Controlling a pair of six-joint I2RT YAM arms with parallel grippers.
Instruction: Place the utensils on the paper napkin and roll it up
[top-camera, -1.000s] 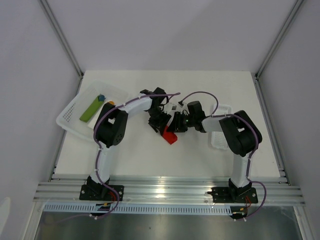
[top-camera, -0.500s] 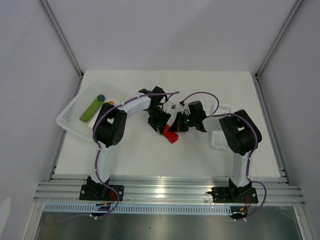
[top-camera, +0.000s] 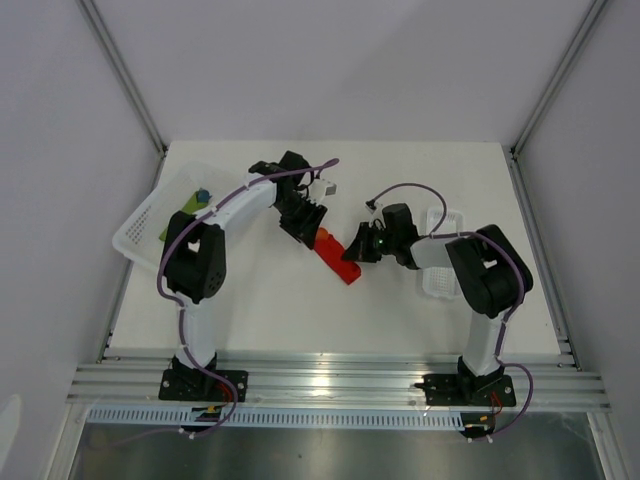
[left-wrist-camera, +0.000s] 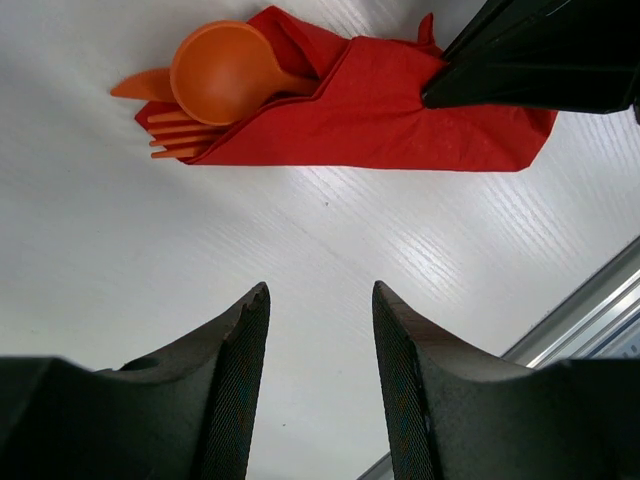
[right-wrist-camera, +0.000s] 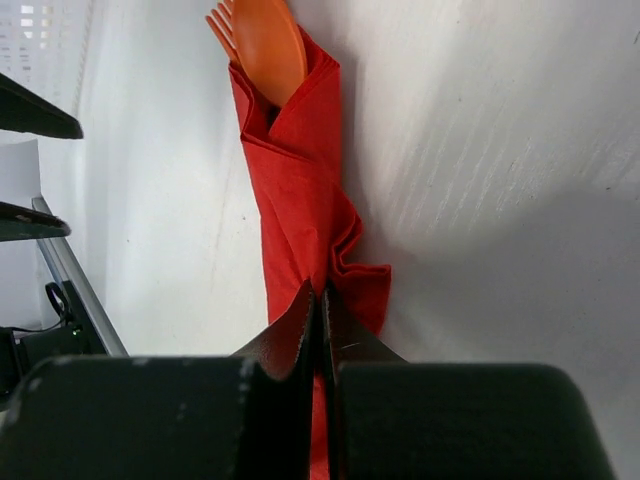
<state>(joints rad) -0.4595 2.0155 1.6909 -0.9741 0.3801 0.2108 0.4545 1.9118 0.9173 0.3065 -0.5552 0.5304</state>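
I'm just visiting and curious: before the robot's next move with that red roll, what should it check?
1. Utensils wrapped in the paper napkin: ok, heads poke out one end.
2. Right pincer shut on the napkin's other end: ok.
3. Left pincer open, apart from the napkin: ok.
4. Napkin lying on the table: ok.
5. Wrap tight enough to hold if released: cannot tell.

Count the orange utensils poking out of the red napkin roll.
3, all at one end of the napkin: a spoon on top, fork tines beneath it, and a pointed tip, likely a knife, beside the spoon. Handles are wrapped; more could be hidden.
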